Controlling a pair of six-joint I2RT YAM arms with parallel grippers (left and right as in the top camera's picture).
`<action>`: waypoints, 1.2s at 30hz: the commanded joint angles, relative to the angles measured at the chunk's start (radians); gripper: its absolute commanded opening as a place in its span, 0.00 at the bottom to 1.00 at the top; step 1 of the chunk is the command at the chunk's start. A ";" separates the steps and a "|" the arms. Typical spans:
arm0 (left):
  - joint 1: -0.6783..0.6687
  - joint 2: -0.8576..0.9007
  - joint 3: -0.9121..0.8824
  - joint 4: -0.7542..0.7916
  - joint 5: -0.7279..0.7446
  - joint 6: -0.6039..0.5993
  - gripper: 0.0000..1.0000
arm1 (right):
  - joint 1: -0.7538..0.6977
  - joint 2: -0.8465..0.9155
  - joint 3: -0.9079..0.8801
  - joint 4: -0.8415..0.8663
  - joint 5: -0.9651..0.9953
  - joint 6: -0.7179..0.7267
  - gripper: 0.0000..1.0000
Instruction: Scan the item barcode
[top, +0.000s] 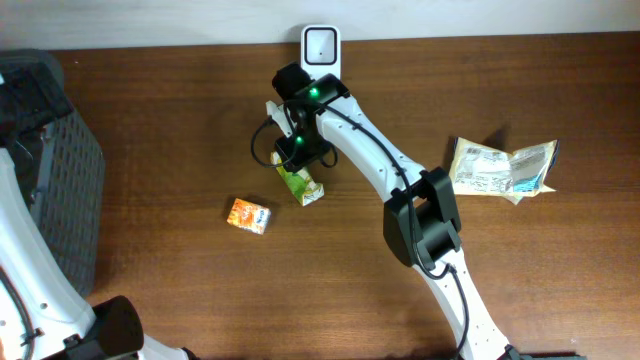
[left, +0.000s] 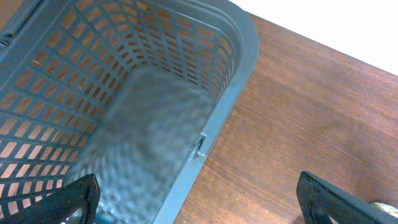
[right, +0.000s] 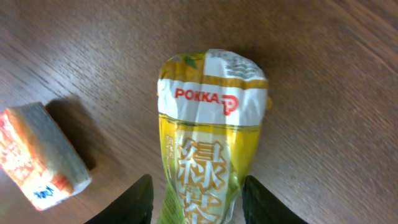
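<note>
A crumpled yellow-green Pokka green tea carton (top: 301, 184) (right: 211, 112) lies on the wooden table just in front of the white barcode scanner (top: 320, 44) at the back edge. My right gripper (top: 295, 150) (right: 198, 186) reaches down over it, its black fingers (right: 140, 199) closed in against the carton's two sides. No barcode shows on the visible faces. My left gripper (left: 199, 199) hangs open over the rim of the grey basket (left: 239, 68), holding nothing.
A small orange carton (top: 248, 215) (right: 43, 155) lies just left of the green one. A crinkled snack packet rests at the right. The grey mesh basket (top: 50, 170) stands at the far left table edge.
</note>
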 joint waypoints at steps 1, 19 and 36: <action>0.003 0.003 0.009 0.002 0.000 0.015 0.99 | 0.030 -0.004 -0.043 0.029 -0.013 -0.003 0.38; 0.003 0.003 0.009 0.002 0.000 0.015 0.99 | 0.201 0.003 -0.034 -0.146 1.264 0.379 0.04; 0.003 0.003 0.009 0.002 0.000 0.015 0.99 | 0.253 0.041 -0.075 -0.035 0.790 0.267 0.45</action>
